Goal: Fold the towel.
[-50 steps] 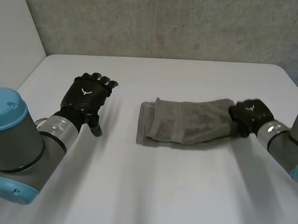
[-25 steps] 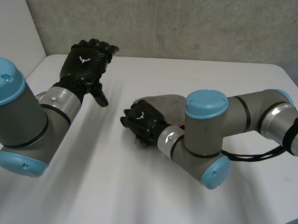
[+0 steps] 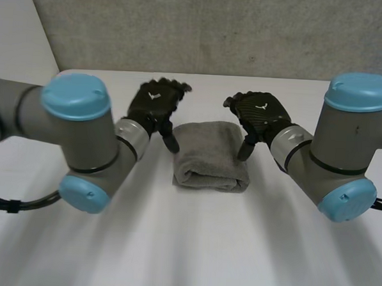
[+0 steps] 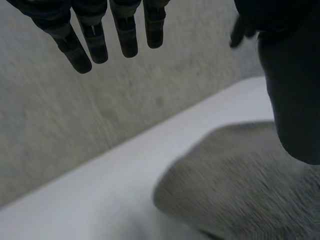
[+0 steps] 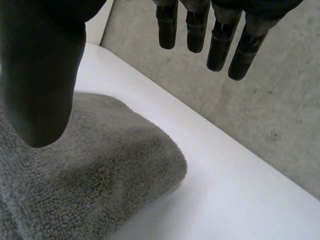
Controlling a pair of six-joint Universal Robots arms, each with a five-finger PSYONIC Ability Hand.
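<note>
A grey towel (image 3: 211,155) lies folded into a compact block in the middle of the white table (image 3: 185,245). My left hand (image 3: 156,103) hovers just off its far left corner, open, fingers straight and thumb pointing down beside the cloth. On the other side my right hand (image 3: 258,114) is open too, above the towel's far right corner, holding nothing. In the left wrist view the towel (image 4: 240,190) lies under my left hand's thumb (image 4: 295,95). Seen from the right wrist, the towel (image 5: 85,175) has a rounded folded corner below my right hand's thumb (image 5: 40,75).
A grey concrete wall (image 3: 203,28) runs along the table's far edge. A white panel (image 3: 16,50) stands at the far left. Both arms reach in over the table, their big joints on either side of the towel.
The right hand carried the towel's right end over to the left, let go and drew back to the right, leaving the towel folded shorter. The left hand moved in to the towel's left side.
</note>
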